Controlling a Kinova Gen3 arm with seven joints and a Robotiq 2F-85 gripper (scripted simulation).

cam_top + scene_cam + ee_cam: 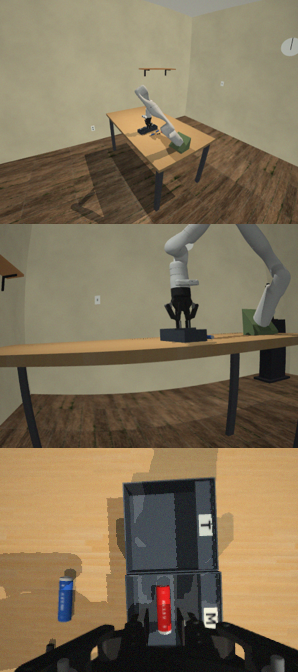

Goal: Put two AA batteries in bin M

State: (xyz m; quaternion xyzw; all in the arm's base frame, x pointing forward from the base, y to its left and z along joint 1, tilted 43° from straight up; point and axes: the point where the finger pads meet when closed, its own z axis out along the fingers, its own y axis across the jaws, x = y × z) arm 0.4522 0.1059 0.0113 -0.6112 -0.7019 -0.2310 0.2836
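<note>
Two dark bins stand joined on the table; the near one is marked M (172, 603) and the far one T (170, 525). A red AA battery (164, 610) lies inside bin M. My gripper (162, 618) hangs straight down into bin M with its fingers a little apart on either side of the red battery, with gaps to it. A blue AA battery (65, 599) lies on the table left of bin M. In the exterior view the gripper (182, 325) reaches into the bins (183, 335), and the blue battery's end (210, 336) shows just beyond them.
A green wedge-shaped block (253, 322) sits on the table by the arm's base, also in the top view (181, 143). Small items lie on the table beside the bins (155, 133). Bin T looks empty.
</note>
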